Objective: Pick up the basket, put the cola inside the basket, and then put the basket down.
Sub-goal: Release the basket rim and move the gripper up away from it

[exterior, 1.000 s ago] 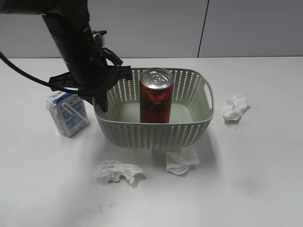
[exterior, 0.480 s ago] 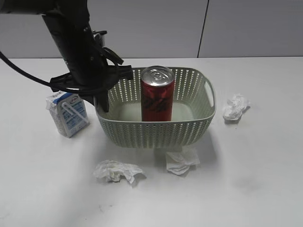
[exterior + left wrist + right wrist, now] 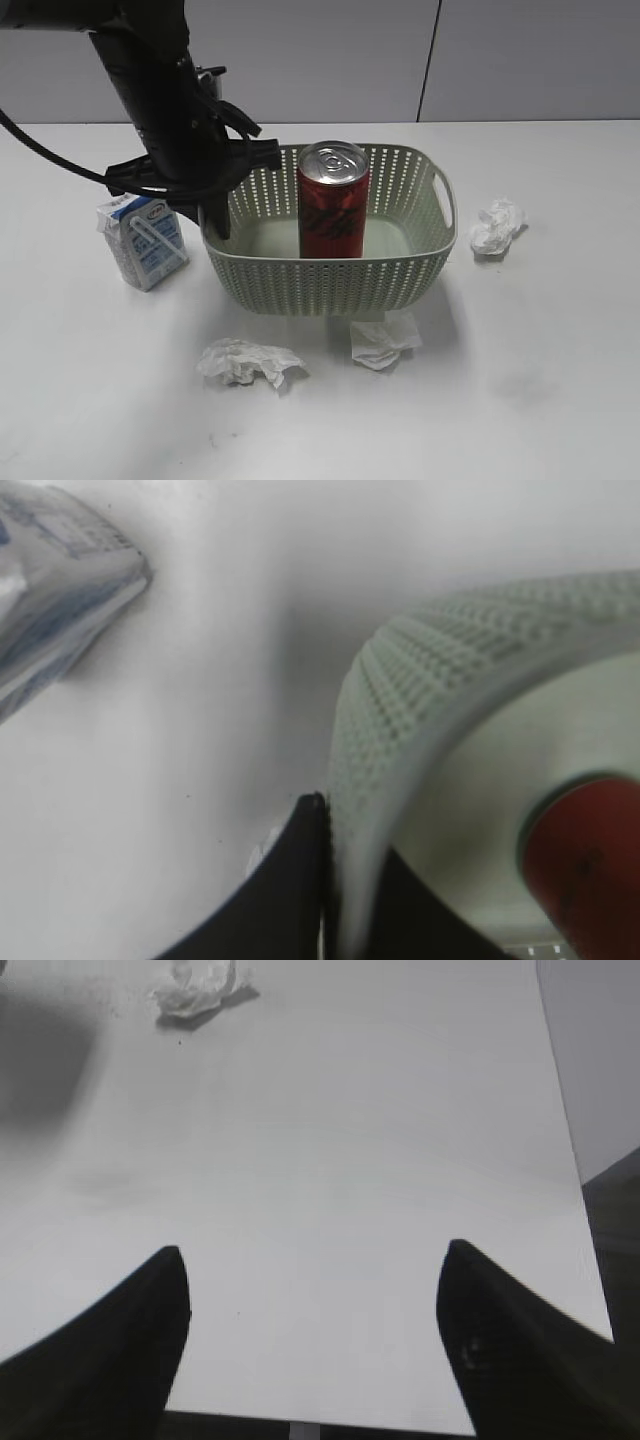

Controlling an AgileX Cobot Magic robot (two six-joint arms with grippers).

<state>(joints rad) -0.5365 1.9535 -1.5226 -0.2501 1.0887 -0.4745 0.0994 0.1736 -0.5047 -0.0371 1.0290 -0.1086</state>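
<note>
Exterior view: left arm slants down, its claw (image 3: 215, 205) clamped on the basket (image 3: 330, 270) wall; cola (image 3: 332, 200) upright inside; right claw (image 3: 312, 1330) gapes wide, holding nothing.

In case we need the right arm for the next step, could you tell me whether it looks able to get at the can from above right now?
Probably yes. The can stands upright in the basket with its top uncovered. The left gripper clamps the basket's left wall, off to the side. The right gripper is open and holds nothing.

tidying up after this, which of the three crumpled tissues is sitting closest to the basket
The middle crumpled tissue, right below the basket's front wall. The front-left crumpled tissue lies further out, and the right-hand crumpled tissue sits clear of the basket's right end.
</note>
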